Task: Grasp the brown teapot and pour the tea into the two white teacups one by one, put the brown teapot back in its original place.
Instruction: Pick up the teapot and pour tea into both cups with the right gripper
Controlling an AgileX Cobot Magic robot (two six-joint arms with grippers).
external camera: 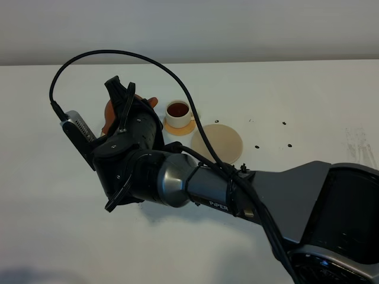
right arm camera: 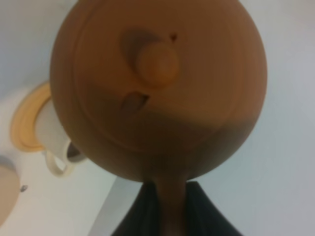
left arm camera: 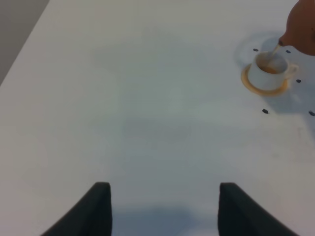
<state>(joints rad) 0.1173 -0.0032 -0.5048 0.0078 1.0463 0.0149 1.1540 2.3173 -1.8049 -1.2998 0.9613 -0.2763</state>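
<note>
Brown teapot (right arm camera: 157,88) hangs tilted in my right gripper (right arm camera: 167,209), pinched by its handle and streaming tea into the white cup (left arm camera: 268,69), so next I'd level it and carry it to the beige disc (external camera: 217,144).

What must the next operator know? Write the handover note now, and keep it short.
Left gripper: open, empty, above the table.
Right gripper: shut on the brown teapot by its handle, pot tilted and pouring.
Things: the teacup sits on its coaster; tea streams into it; the beige disc is unoccupied.
Done: no cup yet.
Left: finish this pour, set the teapot on the disc, release.
</note>
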